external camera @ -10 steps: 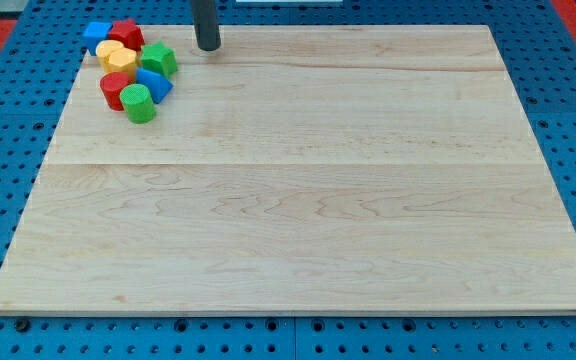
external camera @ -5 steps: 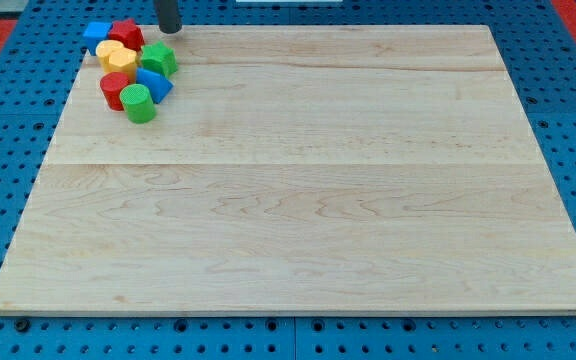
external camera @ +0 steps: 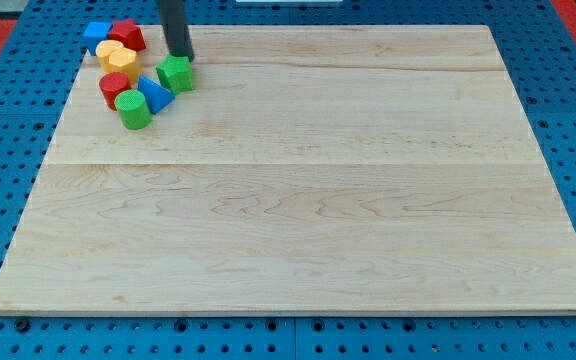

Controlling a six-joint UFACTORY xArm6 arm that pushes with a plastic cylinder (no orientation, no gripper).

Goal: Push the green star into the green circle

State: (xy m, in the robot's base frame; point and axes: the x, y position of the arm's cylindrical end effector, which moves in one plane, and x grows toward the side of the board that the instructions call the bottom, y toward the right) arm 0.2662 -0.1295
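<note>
my tip [external camera: 181, 55] stood at the view's top left of the desk [external camera: 298, 200], touching or just above the green star [external camera: 176, 74]. the rig carried no end effector, only the rod, so nothing was grasped. the star lay just right of the blue block [external camera: 153, 92]; the green circle [external camera: 134, 108] sat lower left, beside the red block [external camera: 114, 88]. yellow blocks [external camera: 116, 56], another red block [external camera: 127, 35] and another blue block [external camera: 95, 34] clustered further left.
</note>
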